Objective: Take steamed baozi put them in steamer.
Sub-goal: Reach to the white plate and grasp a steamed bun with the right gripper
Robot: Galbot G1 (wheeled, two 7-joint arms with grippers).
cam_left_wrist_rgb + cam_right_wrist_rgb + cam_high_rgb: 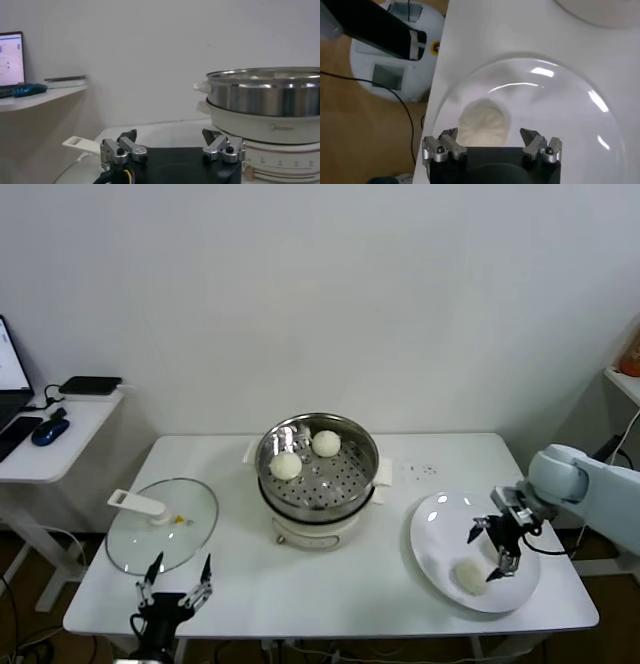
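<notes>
While one cream-white domed dough bun point(468, 576) lies alone on the large round white plate point(436, 519), two more point(286, 466) already sit on the perforated tray of the shiny stainless-steel steamer point(365, 454) mid-worktop point(430, 459). The right tool point(497, 546) hangs open just above the plate's bun, evidently lined up to straddle it. The left tool point(175, 586), also open, idles beside the glass lid point(190, 534).
</notes>
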